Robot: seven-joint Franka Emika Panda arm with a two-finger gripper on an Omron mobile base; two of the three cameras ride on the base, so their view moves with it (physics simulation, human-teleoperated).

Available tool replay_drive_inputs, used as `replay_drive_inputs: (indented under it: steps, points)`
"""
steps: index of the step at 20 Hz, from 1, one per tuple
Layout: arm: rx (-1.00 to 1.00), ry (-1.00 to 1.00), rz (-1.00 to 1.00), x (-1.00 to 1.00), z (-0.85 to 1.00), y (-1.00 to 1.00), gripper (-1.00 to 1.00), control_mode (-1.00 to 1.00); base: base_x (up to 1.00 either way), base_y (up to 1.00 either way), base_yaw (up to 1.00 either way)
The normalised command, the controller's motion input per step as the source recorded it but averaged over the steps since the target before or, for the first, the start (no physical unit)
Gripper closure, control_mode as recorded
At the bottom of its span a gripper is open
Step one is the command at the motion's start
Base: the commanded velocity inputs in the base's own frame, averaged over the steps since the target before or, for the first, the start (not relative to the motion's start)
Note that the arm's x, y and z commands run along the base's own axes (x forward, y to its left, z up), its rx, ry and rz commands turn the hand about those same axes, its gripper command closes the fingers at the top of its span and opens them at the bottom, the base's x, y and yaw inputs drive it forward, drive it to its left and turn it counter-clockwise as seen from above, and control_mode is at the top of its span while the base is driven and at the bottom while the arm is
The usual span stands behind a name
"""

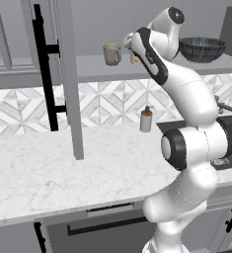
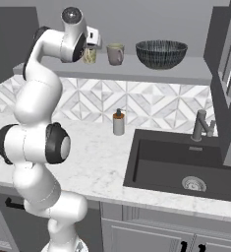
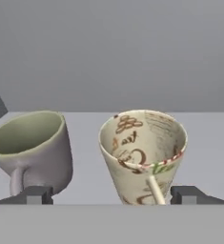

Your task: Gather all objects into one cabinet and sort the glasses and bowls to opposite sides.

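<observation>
Looking along the hand camera, I see the gripper [image 3: 111, 195] spread wide, its two dark fingertips [image 3: 36, 194] standing apart on either side of a cream-yellow cup [image 3: 143, 155]; neither tip appears to touch it, so I read the pincer as open and holding nothing; the cup stands upright on the grey cabinet shelf [image 3: 204, 143] and tapers toward its base; its pale inside carries brown scrawled marks and a red-and-green band near the rim, but I cannot make out any readable word or brand in them, the rendering being too coarse; just beside it, on the left of this view, stands a taupe-grey mug [image 3: 35, 145] with a pale greenish inside and its handle turned toward the camera, upright and apart from the cream cup.

From the right base camera, I see the arm reaching up to the shelf, the hand at the cream-yellow cup; the taupe-grey mug sits next along, and the wide dark patterned bowl [image 2: 161, 53] stands well apart toward the sink end; below on the marble counter [image 2: 95, 162] a soap dispenser [image 2: 118, 122] stands near the backsplash, beside the dark sink [image 2: 178, 170]; in the left base camera the cabinet door [image 1: 68, 74] hangs open with its long black bar handle [image 1: 44, 69].
</observation>
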Motion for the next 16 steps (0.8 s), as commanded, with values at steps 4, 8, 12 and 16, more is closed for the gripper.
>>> replay_drive_inputs:
  steps: [4,8,12,16]
  points:
    - [0.00,-0.14,-0.04,-0.59,0.00,-0.20,-1.00,-1.00,0.00,0.00,0.00]
    - [0.00,-0.14,-0.07,-0.77,0.03,-0.27,-1.00,-1.00,0.00,0.00,0.00]
    - [0.00,-0.13,-0.10,-0.97,0.12,-0.14,-1.00,-1.00,0.00,0.00,0.00]
    - [0.00,-0.15,-0.11,-1.00,0.08,0.04,-1.00,-1.00,0.00,0.00,0.00]
